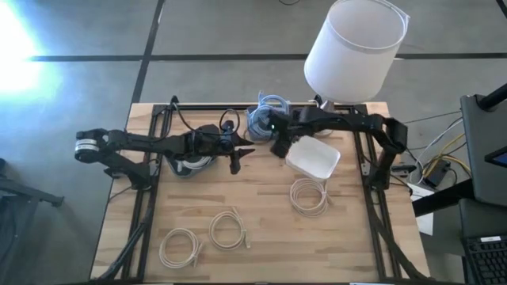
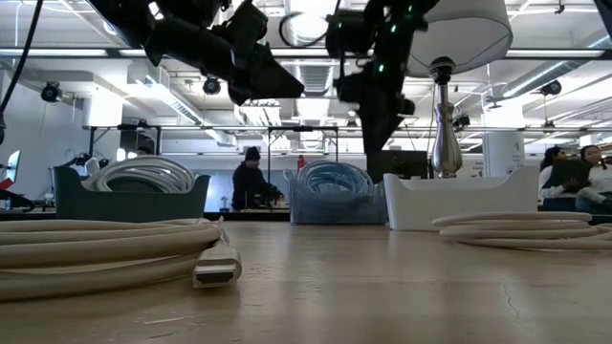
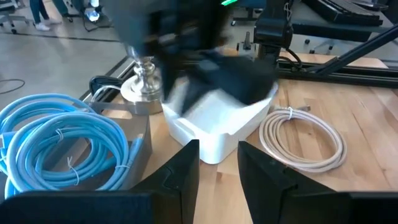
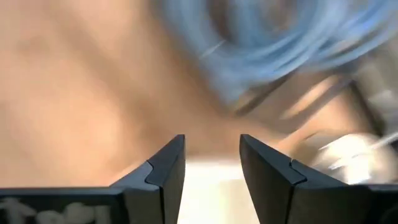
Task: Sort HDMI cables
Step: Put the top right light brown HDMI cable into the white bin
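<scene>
Both grippers hover empty with fingers spread, the left gripper [image 1: 244,156] mid-surface and the right gripper [image 1: 279,147] beside the white bin [image 1: 313,157], while blue cables [image 3: 59,146] fill a clear bin and three beige cables [image 1: 308,195] lie on the wooden surface [image 1: 261,257].

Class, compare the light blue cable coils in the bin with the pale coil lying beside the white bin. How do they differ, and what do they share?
Colour: the light blue coils are blue; the pale coil is off-white.
Place: the blue coils sit inside a clear bin; the pale coil lies loose on the bare table by the white bin.
Number: several blue coils are stacked together; the pale coil lies alone.
Shared: both are thin cables wound into flat round loops.
</scene>
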